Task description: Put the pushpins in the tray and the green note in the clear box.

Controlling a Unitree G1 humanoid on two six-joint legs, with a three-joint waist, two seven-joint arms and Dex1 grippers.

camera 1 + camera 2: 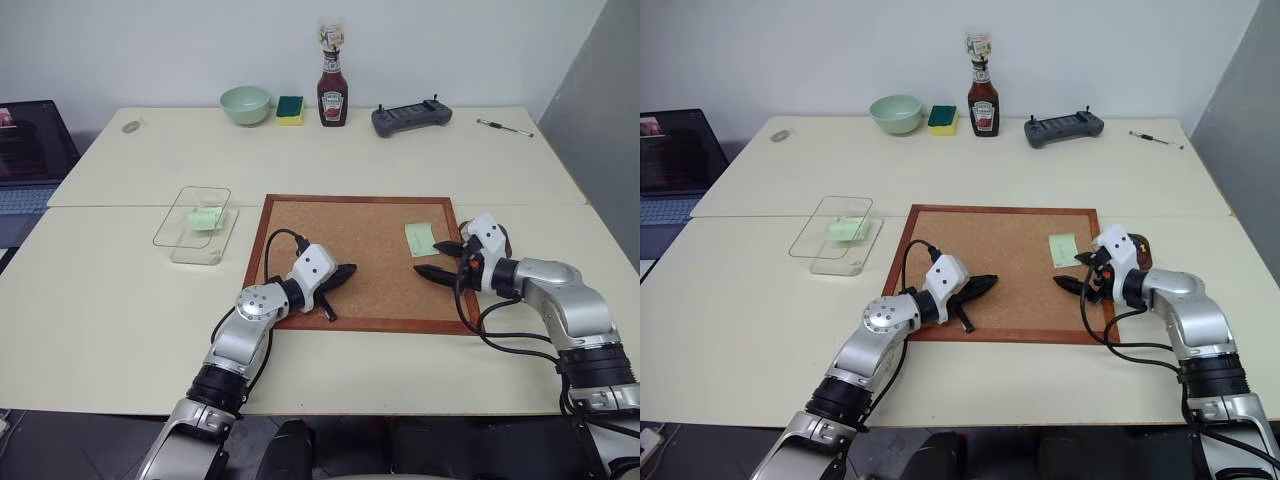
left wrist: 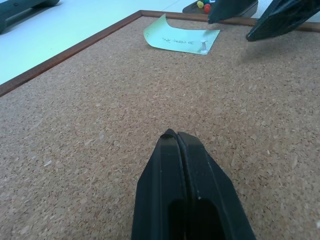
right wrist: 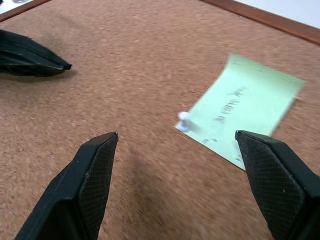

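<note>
- Left pincer (image 1: 343,273), its two black fingers pressed together on nothing, rests low over the near left part of the wood-framed cork pinboard (image 1: 330,240) on the pale counter (image 1: 120,300).
- Left of the board, the shallow transparent rectangular clear box (image 1: 196,225) sits on the counter with a thicker pale green folded piece (image 1: 205,218) inside it.
- On the board's right side lies the small pale green square paper note (image 1: 421,239); the wrist views show one small white pushpin (image 3: 184,117) standing at its near corner, and the far edge curling up.
- Right pincer (image 1: 448,259) hovers just beside that note with its fingers spread wide and empty, the pin between their lines of reach.
- Beyond the board's right edge, the dark reddish-brown oval tray (image 2: 222,7) already holds red, yellow and blue pins.
- Judgement: the pin is tiny, hard and light, likely to slip or roll; it should be pinched squarely by its plastic head and pulled straight out.
- Judgement: the note is thin and floppy, easily creased or torn; the lifted edge looks the best place to grip once the pin is free.
</note>
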